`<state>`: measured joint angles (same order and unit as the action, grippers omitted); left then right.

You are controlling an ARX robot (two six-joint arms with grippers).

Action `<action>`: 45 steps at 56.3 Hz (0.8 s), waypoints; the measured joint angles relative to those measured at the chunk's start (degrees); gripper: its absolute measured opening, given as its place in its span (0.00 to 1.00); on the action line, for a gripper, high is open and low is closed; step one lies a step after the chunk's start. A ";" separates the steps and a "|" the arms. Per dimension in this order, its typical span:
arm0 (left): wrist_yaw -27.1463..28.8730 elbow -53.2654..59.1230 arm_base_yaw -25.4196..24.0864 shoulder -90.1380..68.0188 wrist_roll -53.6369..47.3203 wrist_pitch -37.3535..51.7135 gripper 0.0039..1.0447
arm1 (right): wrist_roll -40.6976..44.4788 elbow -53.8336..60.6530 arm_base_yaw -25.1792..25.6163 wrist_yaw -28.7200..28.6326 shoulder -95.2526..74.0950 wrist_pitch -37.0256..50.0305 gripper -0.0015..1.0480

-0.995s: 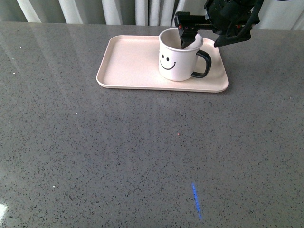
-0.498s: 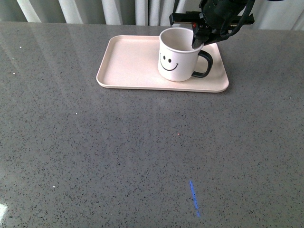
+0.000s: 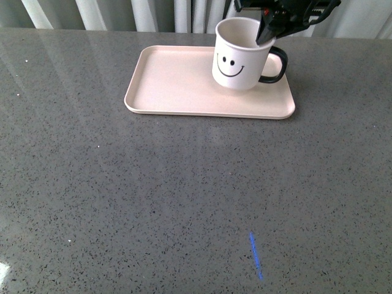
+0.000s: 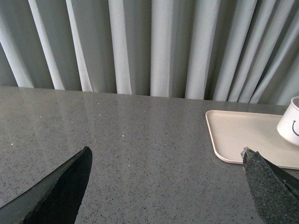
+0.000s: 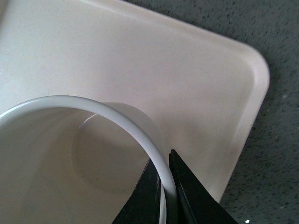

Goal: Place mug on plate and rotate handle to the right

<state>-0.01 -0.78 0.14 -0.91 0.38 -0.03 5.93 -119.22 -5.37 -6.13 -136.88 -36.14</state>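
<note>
Now your right gripper (image 3: 263, 35) pinches the tilted mug (image 3: 239, 61) by its rim at the far right corner of the plate (image 3: 171, 79); left gripper (image 4: 166, 150) spread.

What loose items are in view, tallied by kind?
mug: 1
plate: 1
total: 2

mug (image 3: 236, 61) glossy glazed ceramic, handle (image 3: 283, 64) glossy black; plate (image 3: 171, 79) smooth matt plastic; table (image 3: 153, 202) polished speckled grey stone, reflective.
</note>
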 joint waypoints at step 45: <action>0.00 0.00 0.00 0.00 0.00 0.00 0.91 | 21.51 -12.17 -1.49 -9.99 -7.69 -8.26 0.02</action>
<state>-0.01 -0.78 0.14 -0.91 0.38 -0.03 27.44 -131.39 -6.85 -16.12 -144.57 -44.40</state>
